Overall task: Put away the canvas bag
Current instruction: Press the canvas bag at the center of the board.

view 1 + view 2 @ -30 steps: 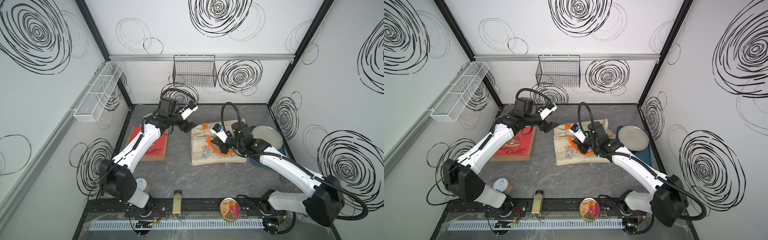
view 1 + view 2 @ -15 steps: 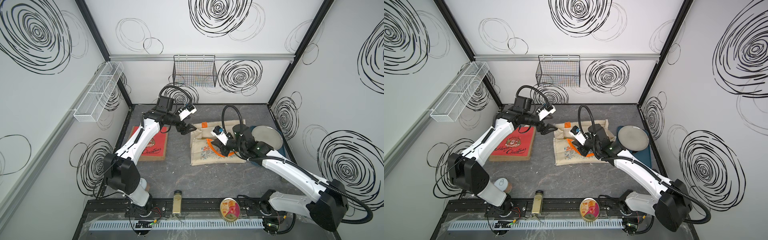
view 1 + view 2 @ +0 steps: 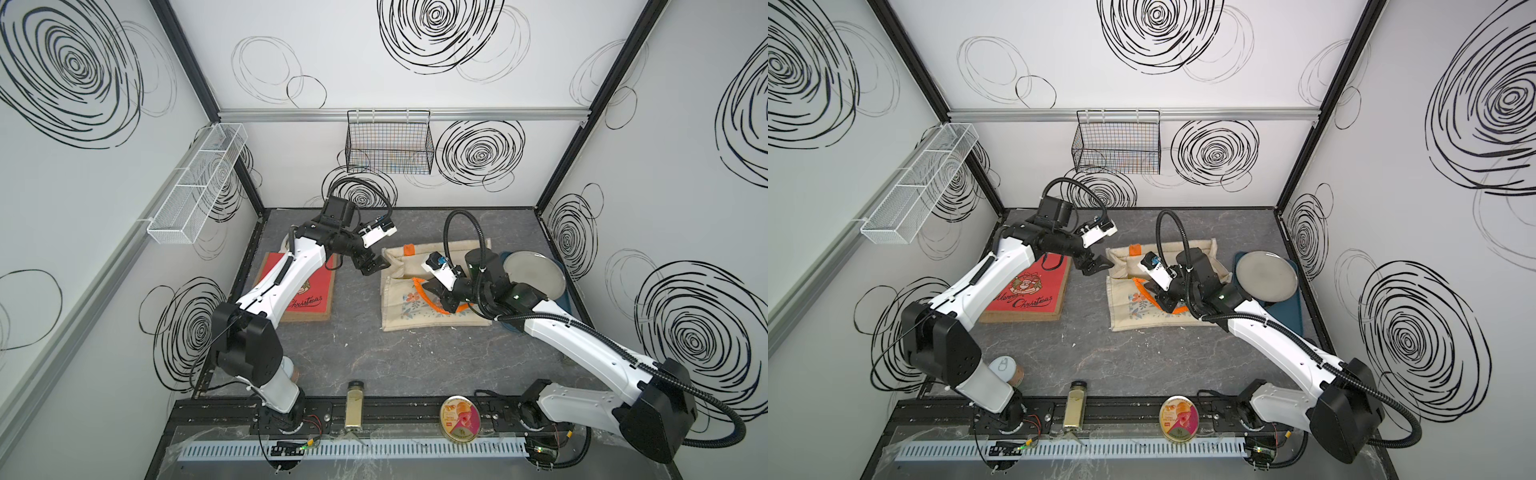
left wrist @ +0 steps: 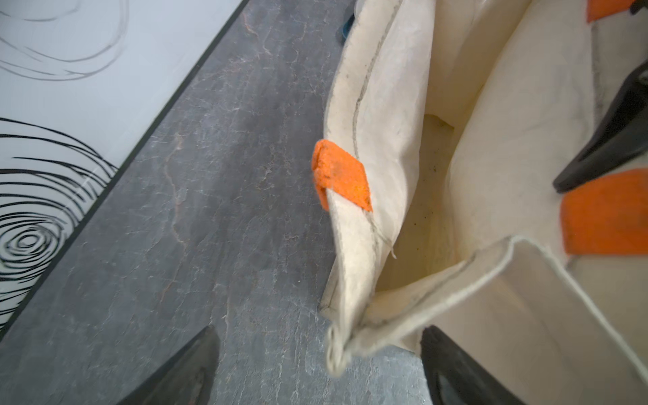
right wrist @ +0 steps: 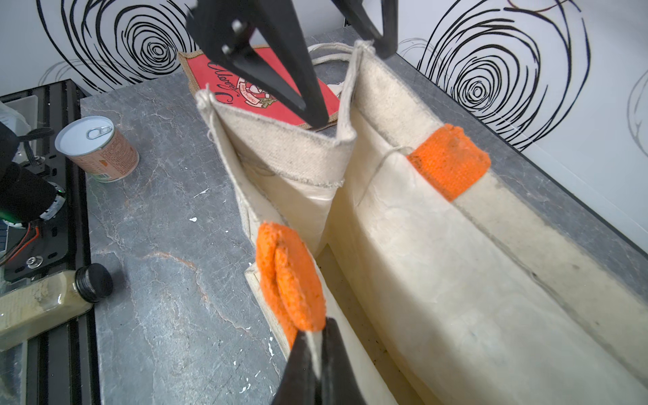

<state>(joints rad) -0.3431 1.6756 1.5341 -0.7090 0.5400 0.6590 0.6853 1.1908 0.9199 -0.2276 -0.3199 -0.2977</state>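
Since one second ago the left gripper (image 3: pixel 375 266) has come down to the left corner of the mouth of the canvas bag (image 3: pixel 415 309), where its fingers stand wide apart astride the corner seam without clamping it; the right gripper (image 5: pixel 315 354) remains pinched tight on the bag's front rim, beside one end of an orange handle (image 5: pixel 291 280). The canvas bag rests part-open on the grey table (image 3: pixel 374 353) between one red Christmas bag (image 3: pixel 307 291) and one plate (image 3: pixel 534 274). Count: one canvas bag, two orange handles, one can (image 3: pixel 1005 370), one spice bottle (image 3: pixel 355 405), one round tin (image 3: pixel 460 417), one black wire basket (image 3: pixel 388 143), one white wire basket (image 3: pixel 195 187).
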